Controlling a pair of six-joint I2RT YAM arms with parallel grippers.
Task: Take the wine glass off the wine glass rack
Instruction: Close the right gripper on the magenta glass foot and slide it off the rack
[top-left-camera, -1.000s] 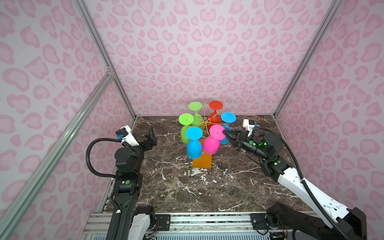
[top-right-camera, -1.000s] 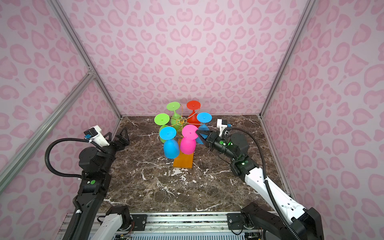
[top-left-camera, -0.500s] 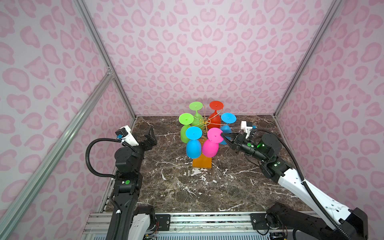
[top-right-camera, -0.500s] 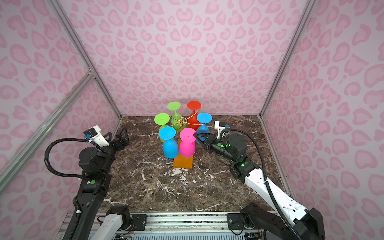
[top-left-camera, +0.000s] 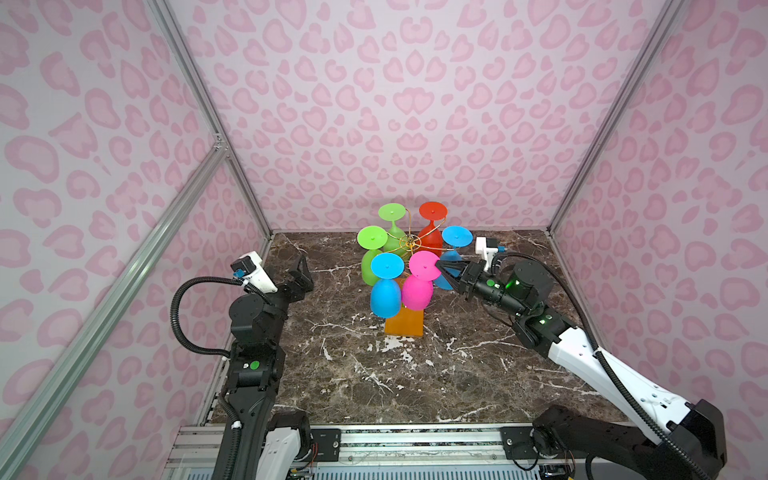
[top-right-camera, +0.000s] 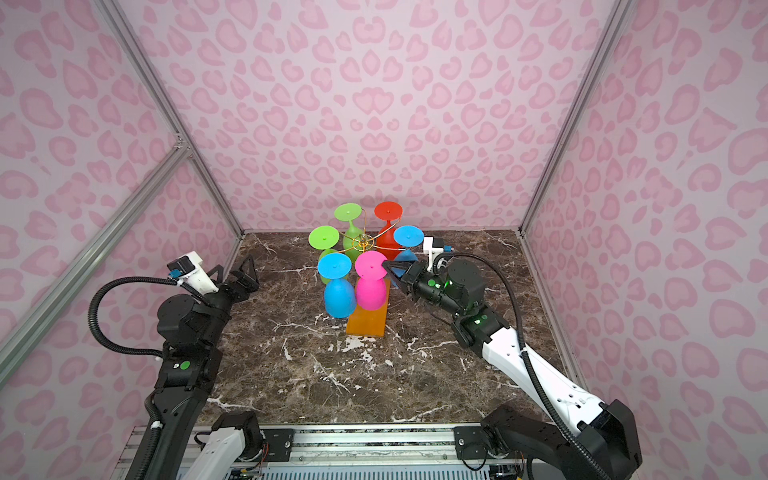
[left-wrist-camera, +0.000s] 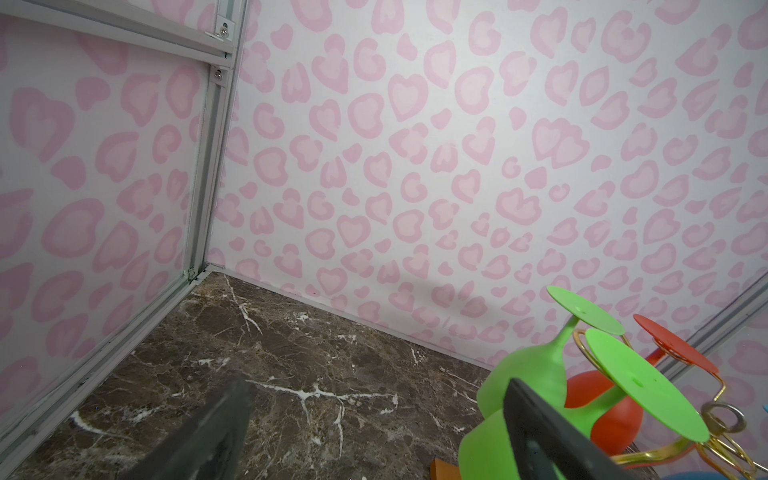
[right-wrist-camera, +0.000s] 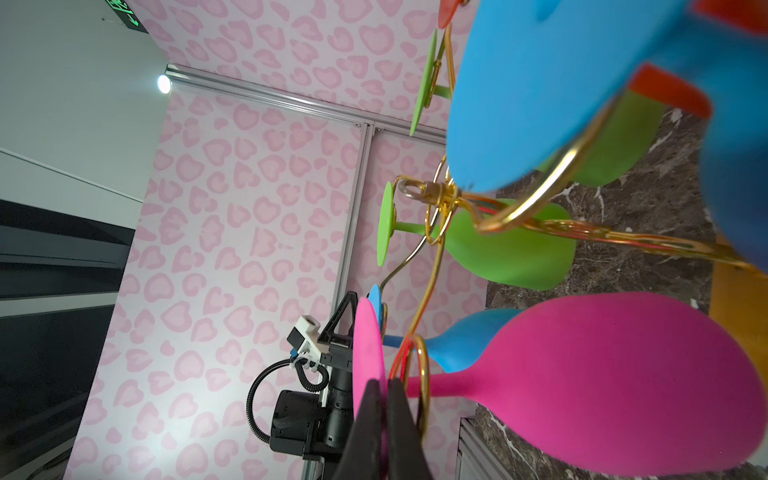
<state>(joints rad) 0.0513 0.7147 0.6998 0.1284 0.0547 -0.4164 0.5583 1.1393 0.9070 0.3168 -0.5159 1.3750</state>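
Brown marble tabletop (top-left-camera: 353, 374) under wine glass rack (top-left-camera: 405, 324); 3 pink-patterned walls (top-left-camera: 415, 104).

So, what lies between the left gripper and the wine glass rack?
Only bare marble tabletop, in both top views, separates the left gripper from the rack.

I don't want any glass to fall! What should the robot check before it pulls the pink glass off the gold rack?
1. The right gripper is shut on the foot of the pink wine glass: ok.
2. The pink wine glass is free of the wine glass rack: not ok, its stem sits inside a gold hook.
3. The front blue wine glass is not touching it: cannot tell.
4. The left gripper is open and apart from the rack: ok.
5. The orange base lies flat on the table: ok.
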